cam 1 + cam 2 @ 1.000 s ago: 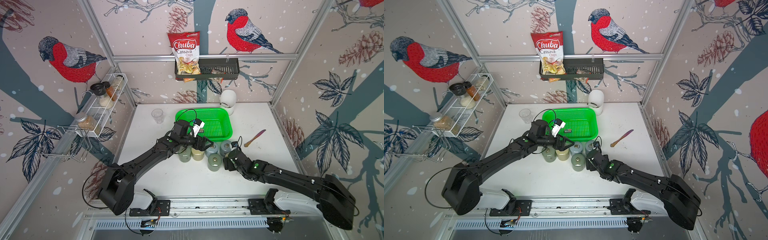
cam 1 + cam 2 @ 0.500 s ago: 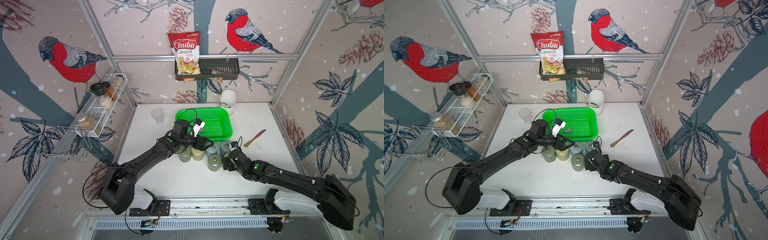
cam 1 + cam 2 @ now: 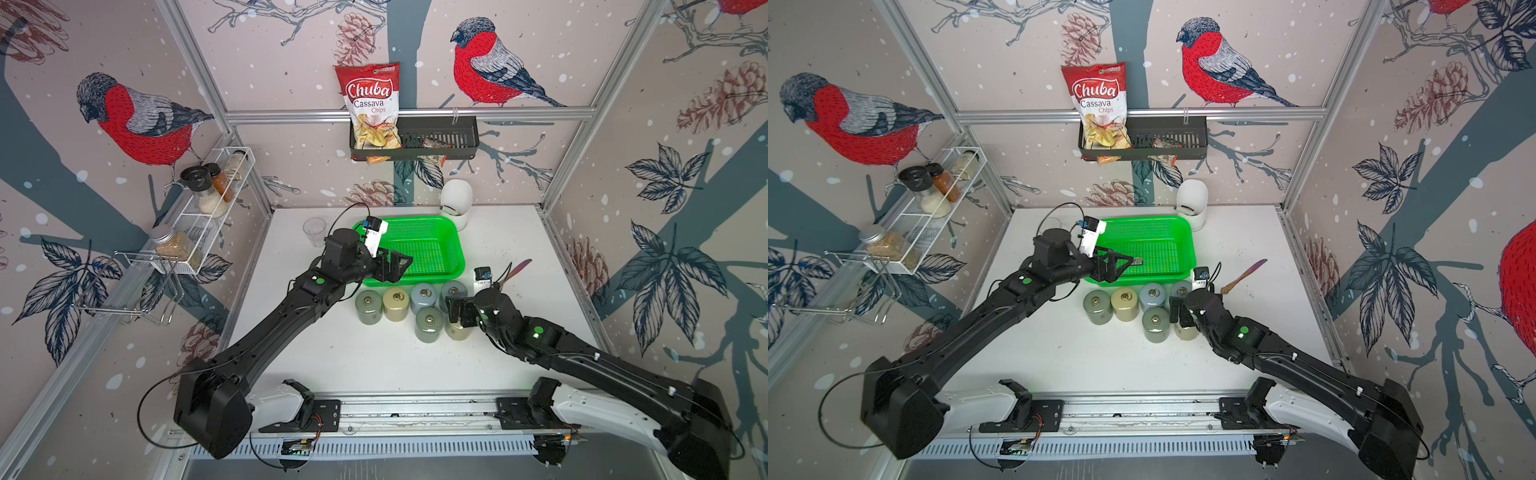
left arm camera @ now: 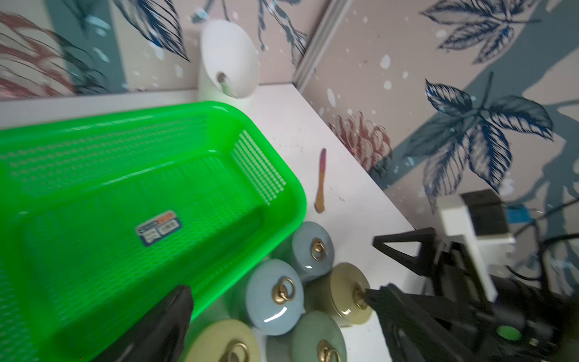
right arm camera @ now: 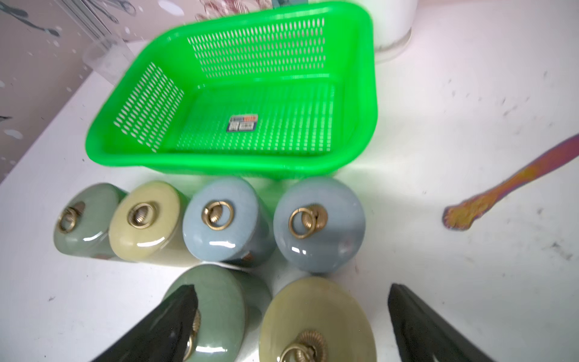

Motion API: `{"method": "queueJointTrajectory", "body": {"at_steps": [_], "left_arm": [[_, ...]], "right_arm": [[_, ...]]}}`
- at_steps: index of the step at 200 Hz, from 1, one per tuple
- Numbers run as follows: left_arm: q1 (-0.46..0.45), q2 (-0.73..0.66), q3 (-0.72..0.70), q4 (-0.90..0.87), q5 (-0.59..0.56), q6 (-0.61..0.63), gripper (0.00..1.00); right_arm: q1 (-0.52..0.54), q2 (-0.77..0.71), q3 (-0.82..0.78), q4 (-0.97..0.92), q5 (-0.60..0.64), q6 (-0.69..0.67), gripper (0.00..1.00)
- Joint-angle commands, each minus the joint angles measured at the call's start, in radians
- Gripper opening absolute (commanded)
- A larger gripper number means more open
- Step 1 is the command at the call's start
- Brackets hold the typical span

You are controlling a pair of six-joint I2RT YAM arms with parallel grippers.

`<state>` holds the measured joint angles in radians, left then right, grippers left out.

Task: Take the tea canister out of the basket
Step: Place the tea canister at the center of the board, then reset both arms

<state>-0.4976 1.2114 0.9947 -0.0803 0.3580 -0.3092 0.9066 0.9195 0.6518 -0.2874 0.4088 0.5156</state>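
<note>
1. Your right gripper (image 5: pixel 293 294) has its fingers (image 5: pixel 175 316) spread wide, raised above the olive tea canister (image 5: pixel 316 316), and both stand clear of its sides
2. That tea canister stands upright on the table (image 3: pixel 332 353), outside the basket (image 3: pixel 419 245), in the second row out from the basket's near long wall
3. A green canister (image 3: pixel 429 324) stands just beside it in that row, on the side toward the basket's left end; the right wrist view shows one finger over its lid
4. Four more canisters (image 3: pixel 409 299) line up between those two and the basket, just beside its near wall
5. Your left gripper (image 3: pixel 395 266) hangs over the basket's near left corner; the left wrist view shows its fingers (image 4: pixel 172 316) spread wide
6. A small sticker (image 5: pixel 243 123) lies on the basket's floor
7. An iridescent utensil (image 3: pixel 515 268) lies on the table off the basket's right end, a white container (image 3: pixel 456 201) stands just beside its far right corner, and a clear cup (image 3: pixel 314 230) stands near its far left corner
</note>
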Motion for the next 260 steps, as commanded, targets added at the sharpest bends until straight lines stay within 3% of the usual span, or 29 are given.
{"method": "queueJointTrajectory", "body": {"at_steps": [1, 25, 65, 102, 133, 173, 260], "left_arm": [[0.056, -0.083, -0.051, 0.030, -0.253, 0.018, 0.96], [0.131, -0.195, -0.144, 0.067, -0.434, 0.079, 0.96], [0.261, -0.311, -0.351, 0.218, -0.528, 0.172, 0.96], [0.317, -0.349, -0.596, 0.567, -0.687, 0.208, 0.96], [0.327, -0.271, -0.728, 0.792, -0.792, 0.273, 0.96], [0.330, -0.097, -0.812, 1.049, -0.780, 0.326, 0.96], [0.410, 0.125, -0.826, 1.269, -0.667, 0.314, 0.96]], "right_arm": [[-0.028, -0.041, 0.058, -0.031, 0.071, -0.072, 1.00], [-0.109, -0.067, 0.123, -0.030, 0.094, -0.144, 1.00], [-0.352, -0.065, 0.143, 0.072, -0.009, -0.242, 1.00], [-0.575, -0.008, 0.156, 0.189, -0.068, -0.296, 1.00], [-0.759, 0.004, 0.069, 0.386, -0.126, -0.336, 1.00], [-0.854, 0.023, -0.170, 0.737, -0.148, -0.400, 1.00], [-0.901, 0.399, -0.380, 1.253, -0.144, -0.383, 1.00]]}}
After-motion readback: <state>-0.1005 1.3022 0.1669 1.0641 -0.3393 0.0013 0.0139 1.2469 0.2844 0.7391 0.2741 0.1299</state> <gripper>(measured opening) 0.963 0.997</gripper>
